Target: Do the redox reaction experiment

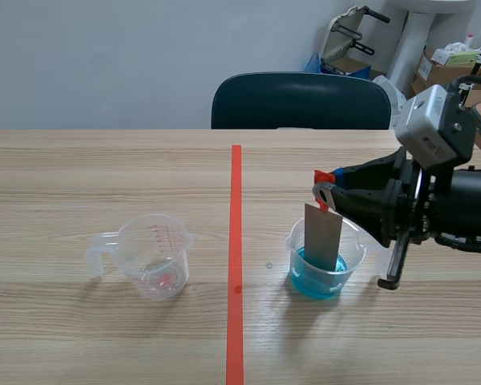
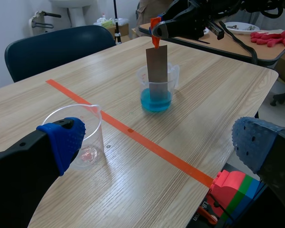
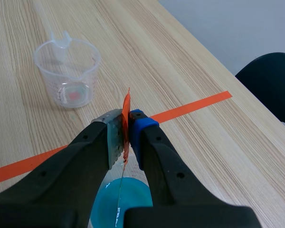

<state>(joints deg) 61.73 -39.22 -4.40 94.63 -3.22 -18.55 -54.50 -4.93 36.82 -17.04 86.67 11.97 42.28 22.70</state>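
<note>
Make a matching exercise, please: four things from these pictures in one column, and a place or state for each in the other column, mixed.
1. metal strip
2. clear measuring cup
3. left end effector
4. blue liquid

A. open, holding nothing
B. in the beaker, right of the tape line
C. left of the tape line in the scene view
D. clamped by the right end effector, lower end dipped

Pairs: 1-D, 2-C, 3-A, 4-B.

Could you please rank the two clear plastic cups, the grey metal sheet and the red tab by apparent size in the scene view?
1. Clear plastic measuring cup with handle and clear plastic cup of blue liquid: bodies about alike, unranked.
2. Flat grey metal sheet.
3. Small red tab.
</note>
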